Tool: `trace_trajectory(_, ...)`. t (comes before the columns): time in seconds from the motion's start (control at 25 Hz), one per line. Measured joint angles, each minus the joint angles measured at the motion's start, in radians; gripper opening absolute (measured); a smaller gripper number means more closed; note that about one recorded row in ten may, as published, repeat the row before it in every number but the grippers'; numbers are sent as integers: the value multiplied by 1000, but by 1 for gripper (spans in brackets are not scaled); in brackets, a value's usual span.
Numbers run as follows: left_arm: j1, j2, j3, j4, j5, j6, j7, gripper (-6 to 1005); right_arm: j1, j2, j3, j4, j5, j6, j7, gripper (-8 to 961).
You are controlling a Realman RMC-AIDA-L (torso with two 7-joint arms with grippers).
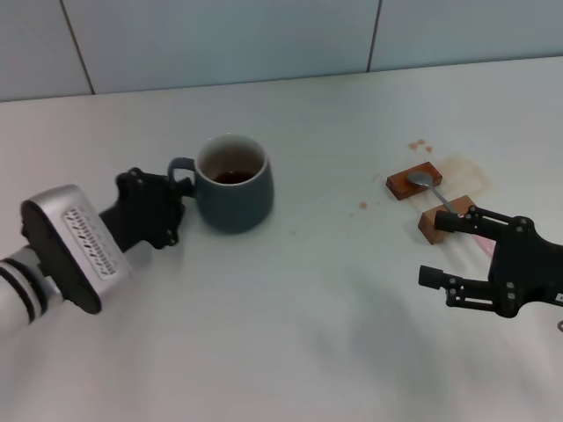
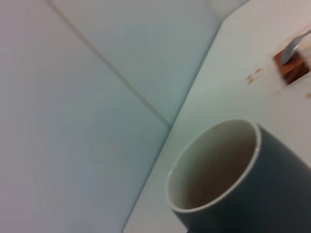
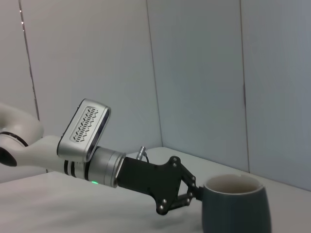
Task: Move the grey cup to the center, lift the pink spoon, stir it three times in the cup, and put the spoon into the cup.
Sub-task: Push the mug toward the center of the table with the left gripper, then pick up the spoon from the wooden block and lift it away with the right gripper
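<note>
Presently, the scene reads as follows.
Grey cup (image 1: 233,184): upright on the white table (image 1: 290,334), left of centre, its loop handle pointing left; brown liquid sits at the bottom.
Left gripper (image 1: 176,195): at the cup's handle, fingers clenched around it; the right wrist view shows the black fingers meeting the cup's side.
Pink spoon (image 1: 433,188): far right, lying across two brown wooden blocks (image 1: 413,183), metal bowl on the farther block, handle mostly hidden behind the right gripper.
Right gripper (image 1: 444,249): near right, just beside the nearer block, fingers spread, holding nothing.
Stains (image 1: 419,145): brown spots around the blocks.
</note>
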State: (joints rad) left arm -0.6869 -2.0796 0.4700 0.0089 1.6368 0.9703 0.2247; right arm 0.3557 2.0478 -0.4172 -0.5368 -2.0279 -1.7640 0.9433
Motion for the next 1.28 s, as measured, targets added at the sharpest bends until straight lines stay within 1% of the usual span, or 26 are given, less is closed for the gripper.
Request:
trace_trajectory(0.08,0,0,0,0,0,0,0,-1,-1,1,0,0,0,0,0,800)
trace_trajectory(0.16,-21,0,53,-27,0,12,0,-1,-2,1,0,1,0,0,-1,800)
trace_trajectory(0.24,-24,-1,59,-34,0,17,0,-2,-2,2,0,1,0,0,-1,800)
trace_trajectory(0.48,-44,-1,61,-79,26,60,1,-2,0,2,0,2,0,0,-1,800)
trace_trajectory(0.52,-50,-1,63,-101,27,65,6,-2,1,2,0,3,0,0,-1,800)
trace_trajectory(0.8,-47,0,57,-139,28,79,22,-1,1,3,0,5,0,-1,-1,800)
trace_trajectory(0.84,-26,0,55,-153,27,134,4,-1,-1,3,0,6,0,-2,-1,800)
trace_trajectory(0.92,-3,0,55,-163,28,191,-26,-1,-1,3,0,7,0,-2,0,800)
trace_trajectory(0.96,-3,0,55,-163,28,191,-26,-2,-3,5,0,10,0,-2,-1,800)
trace_trajectory(1.0,12,0,55,-165,28,228,-52,-2,-3,5,0,10,0,-2,-1,800)
trace_trajectory(1.04,36,0,55,-166,27,299,-110,-2,-5,9,3,12,1,-2,-1,800)
trace_trajectory(1.08,36,0,55,-166,27,299,-110,-2,-5,9,3,12,1,-2,-1,800)
trace_trajectory(1.12,60,0,53,-166,23,373,-174,-2,-6,13,8,13,1,-2,-1,800)
trace_trajectory(1.16,60,0,53,-166,23,373,-174,-2,-6,13,8,13,1,-2,-1,800)
trace_trajectory(1.24,93,2,39,-160,21,455,-280,-2,-6,15,12,17,1,-2,-1,800)
trace_trajectory(1.28,93,2,39,-160,21,455,-280,-2,-6,15,12,17,1,-2,-1,800)
